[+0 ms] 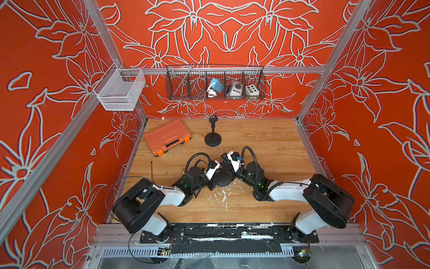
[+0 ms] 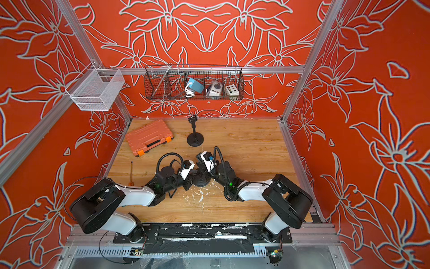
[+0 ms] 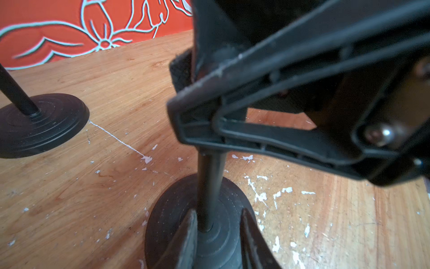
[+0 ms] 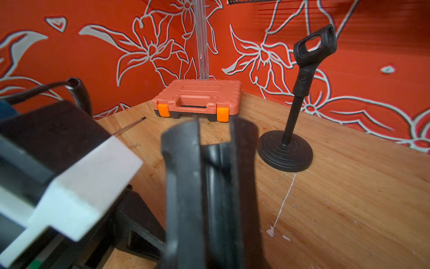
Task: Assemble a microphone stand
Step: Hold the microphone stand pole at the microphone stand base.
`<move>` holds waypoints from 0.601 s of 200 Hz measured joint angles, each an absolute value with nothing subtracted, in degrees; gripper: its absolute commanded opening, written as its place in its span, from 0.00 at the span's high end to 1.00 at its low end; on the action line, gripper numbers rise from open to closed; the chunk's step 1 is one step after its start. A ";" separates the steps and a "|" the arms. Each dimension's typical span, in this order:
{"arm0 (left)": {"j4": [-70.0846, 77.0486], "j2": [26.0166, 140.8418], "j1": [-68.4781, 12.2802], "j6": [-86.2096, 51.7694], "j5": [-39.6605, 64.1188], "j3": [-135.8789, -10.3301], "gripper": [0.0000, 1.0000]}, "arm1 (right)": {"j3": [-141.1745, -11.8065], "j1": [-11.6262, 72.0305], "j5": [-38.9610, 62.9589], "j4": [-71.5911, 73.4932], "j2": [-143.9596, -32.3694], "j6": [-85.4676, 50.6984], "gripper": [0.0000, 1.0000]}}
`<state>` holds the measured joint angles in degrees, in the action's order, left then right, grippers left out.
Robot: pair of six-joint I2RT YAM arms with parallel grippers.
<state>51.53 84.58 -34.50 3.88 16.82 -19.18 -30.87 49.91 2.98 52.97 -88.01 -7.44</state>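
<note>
So yeah, your right gripper was pinched on the upper end of the stand, which stood upright near the middle of the table. Your left gripper sat loosely spread around its pole just above the round base, with a gap showing on one side.

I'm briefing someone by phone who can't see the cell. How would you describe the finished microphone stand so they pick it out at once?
On the wooden table, look toward the back wall, beside the orange tool case. The finished stand rises there from a round black base, clip on top. Unlike the other black base nearer the front, it stands alone, untouched.
</note>
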 measured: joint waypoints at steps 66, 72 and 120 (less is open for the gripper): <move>52.01 84.64 -34.52 6.44 18.31 -18.96 0.72 | -31.77 51.86 -1.54 50.13 -87.35 -7.81 1.00; 52.36 85.01 -34.54 6.44 18.31 -18.98 0.72 | -31.77 51.92 -1.54 50.15 -87.35 -7.81 1.00; 53.95 88.14 -34.57 6.42 16.67 -20.62 0.69 | -31.79 53.47 -3.70 50.13 -87.35 -7.60 1.00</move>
<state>53.95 88.14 -34.57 6.42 16.67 -20.62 -31.79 53.47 -3.70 50.13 -87.35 -7.60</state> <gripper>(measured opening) 0.307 0.250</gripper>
